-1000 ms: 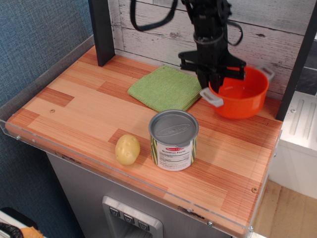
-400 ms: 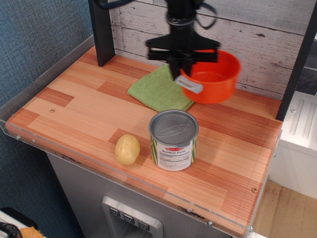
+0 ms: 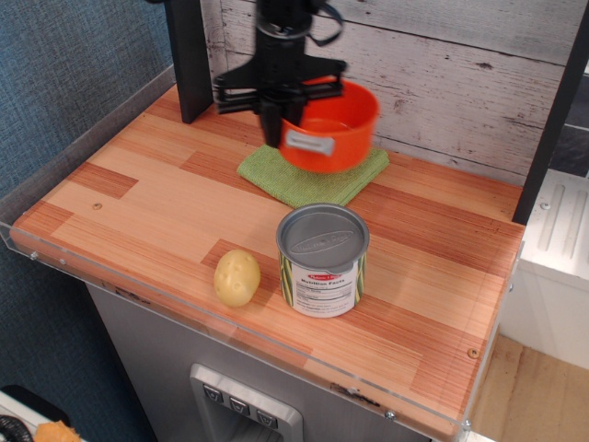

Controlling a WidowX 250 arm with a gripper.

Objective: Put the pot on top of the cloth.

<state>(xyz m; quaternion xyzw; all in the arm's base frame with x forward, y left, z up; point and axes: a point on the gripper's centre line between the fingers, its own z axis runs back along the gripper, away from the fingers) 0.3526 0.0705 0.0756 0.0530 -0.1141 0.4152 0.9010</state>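
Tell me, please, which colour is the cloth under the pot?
The cloth is green; the only view, observation.image, shows it below the orange pot.

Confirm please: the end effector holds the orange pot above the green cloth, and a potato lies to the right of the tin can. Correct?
Not quite. In observation.image the potato lies to the left of the tin can, not right. The end effector does hold the orange pot above the green cloth.

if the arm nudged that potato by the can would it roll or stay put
The potato looks rounded and oval, so it would probably wobble or roll unevenly, not slide straight. Its skin looks smooth, so likely a bit slippery. It sits near the table's front edge, so a push could send it off.
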